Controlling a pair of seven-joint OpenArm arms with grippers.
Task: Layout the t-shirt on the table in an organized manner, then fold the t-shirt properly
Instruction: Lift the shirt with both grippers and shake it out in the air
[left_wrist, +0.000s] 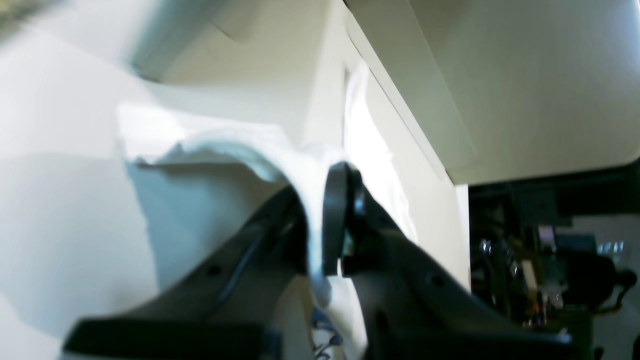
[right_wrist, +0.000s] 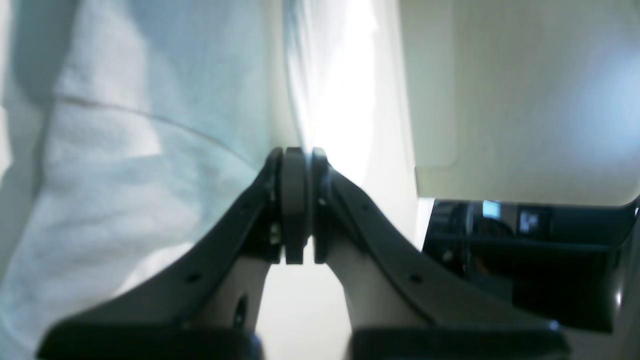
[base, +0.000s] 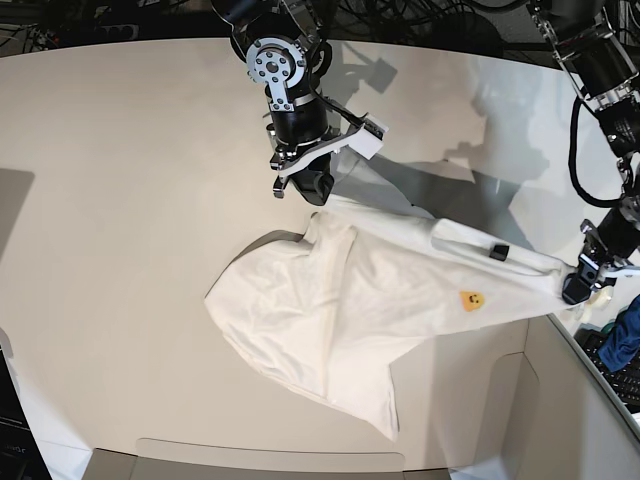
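One white t-shirt (base: 350, 300) (yellow emblem up), stretched above the table (base: 120, 200), pinched by left gripper (base: 578, 285) and right gripper (base: 315, 190).

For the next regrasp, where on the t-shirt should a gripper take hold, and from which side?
Probably the loose pointed corner of the t-shirt nearest the camera in the base view. It lies flat on the table, apart from both grippers, so come down from above at its free edge. The left gripper and right gripper are already shut on cloth.
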